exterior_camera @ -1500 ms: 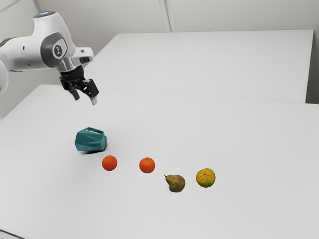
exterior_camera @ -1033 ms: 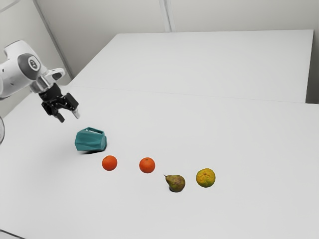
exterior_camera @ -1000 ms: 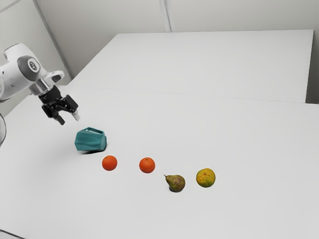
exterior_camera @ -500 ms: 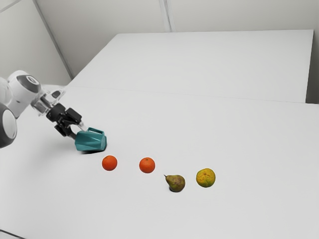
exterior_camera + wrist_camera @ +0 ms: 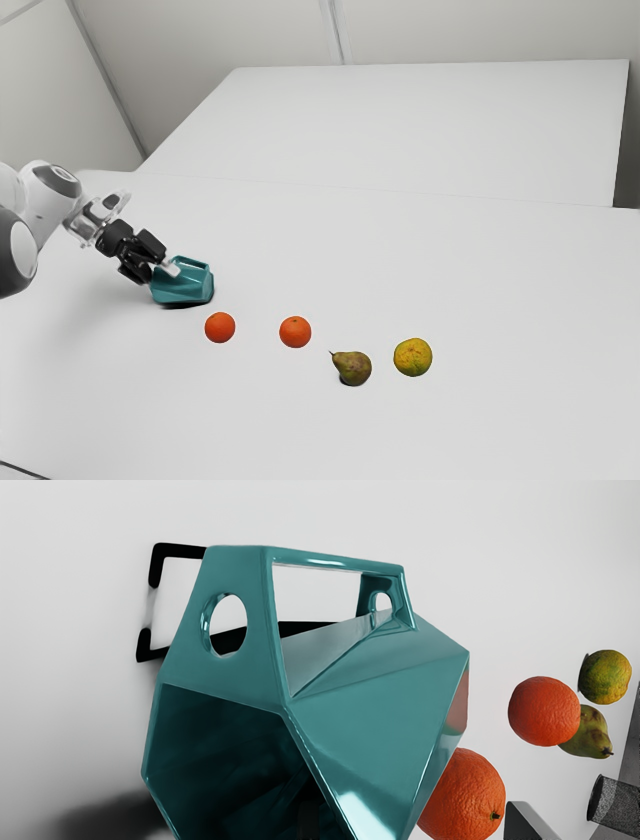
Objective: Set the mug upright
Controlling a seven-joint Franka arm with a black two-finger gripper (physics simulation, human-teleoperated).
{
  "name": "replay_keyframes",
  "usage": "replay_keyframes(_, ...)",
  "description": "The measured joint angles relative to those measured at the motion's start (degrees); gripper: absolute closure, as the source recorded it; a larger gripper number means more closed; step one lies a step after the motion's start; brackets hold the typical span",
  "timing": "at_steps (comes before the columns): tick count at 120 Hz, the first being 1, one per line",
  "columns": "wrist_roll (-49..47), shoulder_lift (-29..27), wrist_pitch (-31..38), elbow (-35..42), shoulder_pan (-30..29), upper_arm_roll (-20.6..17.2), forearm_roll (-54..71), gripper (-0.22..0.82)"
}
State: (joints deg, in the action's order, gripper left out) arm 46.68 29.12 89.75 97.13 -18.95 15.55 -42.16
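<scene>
The teal mug (image 5: pixel 184 284) lies on its side on the table in the exterior view, its handle up. My gripper (image 5: pixel 163 274) is at the mug's mouth end, with one pale fingertip over the upper side. In the wrist view the mug (image 5: pixel 370 695) shows its dark open mouth close to my hand. My gripper (image 5: pixel 416 822) is open there: one grey finger stands outside the mug's wall, and a dim dark finger shape shows inside the mouth, with the wall between them. Contact with the wall cannot be told.
Near the mug's base is an orange (image 5: pixel 220 327). Further toward the exterior view's right are another orange (image 5: pixel 295 332), a pear (image 5: pixel 353 367) and a yellow-green citrus fruit (image 5: pixel 413 357), all on the white table (image 5: pixel 450 270).
My gripper has come down from above the table, first toward the exterior view's left, then in to the mug's mouth end. The mug and fruit have not moved.
</scene>
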Motion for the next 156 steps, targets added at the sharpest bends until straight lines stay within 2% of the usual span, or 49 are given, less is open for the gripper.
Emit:
replay_keyframes(16,0.38,0.01,-0.05,0.36,-0.09,0.02,-0.85,0.41)
replay_keyframes(33,0.7,-0.25,-0.28,0.58,-0.08,0.04,-1.47,0.6)
replay_keyframes(56,1.03,-1.0,-1.04,0.66,1.1,0.0,-2.84,0.73)
replay_keyframes(107,1.07,-3.47,-0.31,-0.02,4.95,-0.02,-3.01,0.78)
replay_keyframes(126,0.97,-4.24,4.06,-0.27,8.32,-0.08,-0.5,0.79)
replay_keyframes(156,-0.47,-8.55,12.87,0.29,15.89,-0.08,13.29,0.79)
